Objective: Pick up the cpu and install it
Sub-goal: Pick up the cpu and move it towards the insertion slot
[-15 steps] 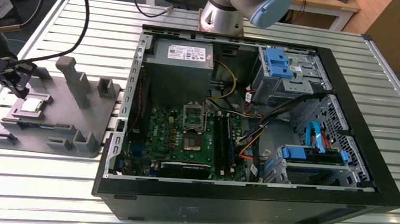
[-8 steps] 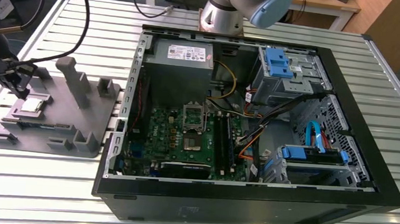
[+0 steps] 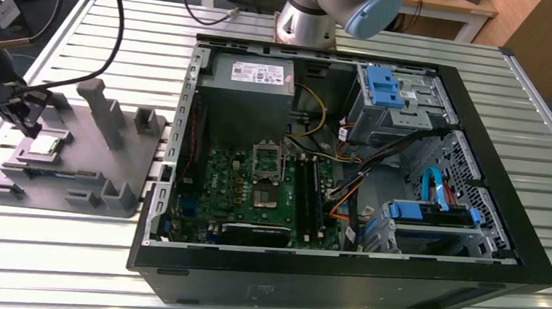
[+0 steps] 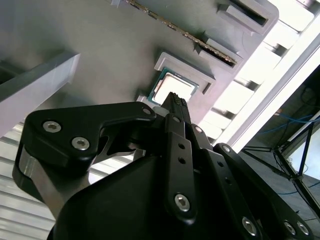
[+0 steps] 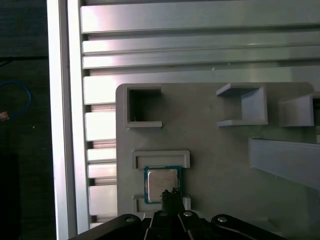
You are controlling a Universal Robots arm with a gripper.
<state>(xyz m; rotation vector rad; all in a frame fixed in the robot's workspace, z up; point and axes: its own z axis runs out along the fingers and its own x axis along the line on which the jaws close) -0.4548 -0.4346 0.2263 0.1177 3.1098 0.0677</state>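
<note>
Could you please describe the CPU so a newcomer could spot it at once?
On the slatted table, at the exterior view's left of the open computer case, lies a grey plastic tray. The cpu sits flat in a square recess of it, under the gripper. It alone is shiny metal with a green edge among matte grey blocks.

Ribbed silver aluminium-profile table top (image 3: 55, 256), with bright glare along its slats. Behind it, in the exterior view, a light wooden bench top (image 3: 443, 2) on white legs and a brown wooden panel (image 3: 547, 35). First wrist view: dark floor (image 5: 22, 160) beside the table edge, with a thin blue cable (image 5: 29, 97) lying on it.
</note>
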